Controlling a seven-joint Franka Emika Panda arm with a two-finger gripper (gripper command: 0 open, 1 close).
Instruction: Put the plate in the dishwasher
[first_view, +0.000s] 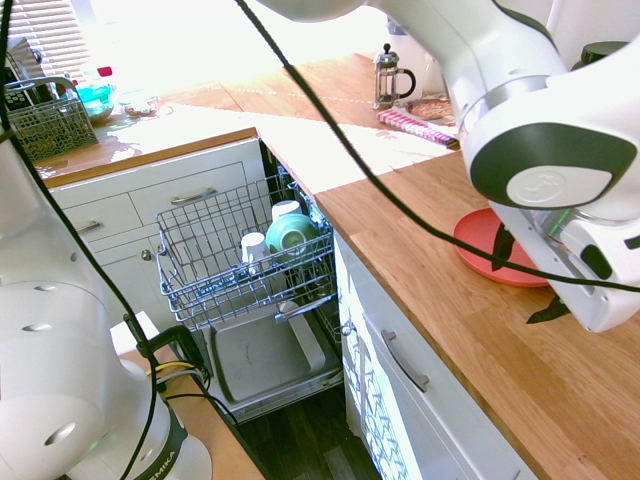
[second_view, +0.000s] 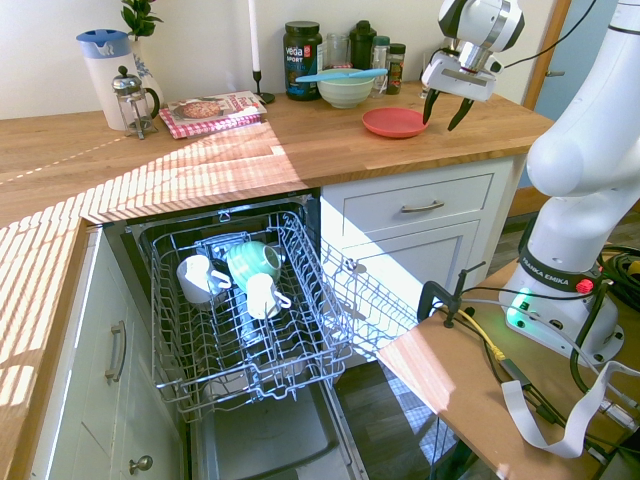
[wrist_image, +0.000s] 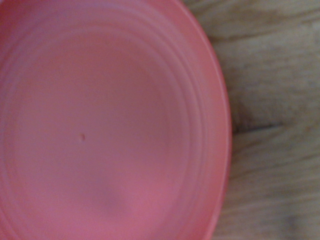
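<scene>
A: Where is the plate (second_view: 394, 122)?
B: Flat on the wooden worktop (second_view: 300, 145), at 5 o'clock from the pale green bowl (second_view: 345, 91) in the second exterior view; it fills the wrist view.
A: And the tool (second_view: 447, 107)?
B: Fingers spread, holding nothing, hanging above the plate's 3 o'clock edge.
A: The dishwasher (second_view: 245, 310)?
B: Open, rack pulled out, with mugs (second_view: 197, 279) and a green cup (second_view: 252, 262).

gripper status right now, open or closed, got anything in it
Gripper: open, fingers spread, holding nothing. It hangs above the edge of the coral-red plate, which lies flat on the wooden counter.
</scene>
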